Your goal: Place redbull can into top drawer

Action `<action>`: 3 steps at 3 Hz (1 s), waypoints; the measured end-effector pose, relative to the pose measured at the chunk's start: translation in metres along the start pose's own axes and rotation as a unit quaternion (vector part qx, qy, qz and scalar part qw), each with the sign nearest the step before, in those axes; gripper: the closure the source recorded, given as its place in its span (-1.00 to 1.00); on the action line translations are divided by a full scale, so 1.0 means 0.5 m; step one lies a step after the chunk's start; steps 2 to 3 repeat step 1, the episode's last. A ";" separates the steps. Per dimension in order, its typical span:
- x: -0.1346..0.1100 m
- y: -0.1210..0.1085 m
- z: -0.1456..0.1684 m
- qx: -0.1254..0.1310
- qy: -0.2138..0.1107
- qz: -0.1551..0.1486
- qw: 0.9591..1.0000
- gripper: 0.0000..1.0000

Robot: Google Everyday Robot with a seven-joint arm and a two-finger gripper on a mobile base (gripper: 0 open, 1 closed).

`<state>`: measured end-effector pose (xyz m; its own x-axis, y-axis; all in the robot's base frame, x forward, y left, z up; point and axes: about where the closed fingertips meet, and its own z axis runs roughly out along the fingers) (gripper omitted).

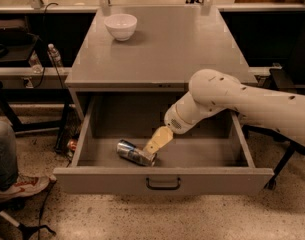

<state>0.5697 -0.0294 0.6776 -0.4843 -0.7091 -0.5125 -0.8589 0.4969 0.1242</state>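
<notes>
The redbull can (132, 152), slim and silver with bluish patches, lies on its side on the floor of the open top drawer (162, 175), near the front and left of centre. My gripper (156, 141) reaches down into the drawer from the right. Its tan tip is at the can's right end. The white arm (227, 101) crosses over the drawer's right half. The drawer's dark bar handle (163, 184) is on the front panel.
A white bowl (121, 26) stands at the back left of the grey cabinet top (162, 49). A small reddish can (71, 144) lies on the floor left of the drawer. Clear bottles (54, 55) stand on a left shelf. A person's leg and shoe (12, 179) are at the left edge.
</notes>
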 end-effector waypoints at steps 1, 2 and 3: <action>0.060 -0.041 -0.066 0.037 -0.013 0.033 0.999 -1.00; 0.060 -0.041 -0.066 0.037 -0.013 0.033 0.999 -1.00; 0.060 -0.041 -0.066 0.037 -0.013 0.033 0.999 -1.00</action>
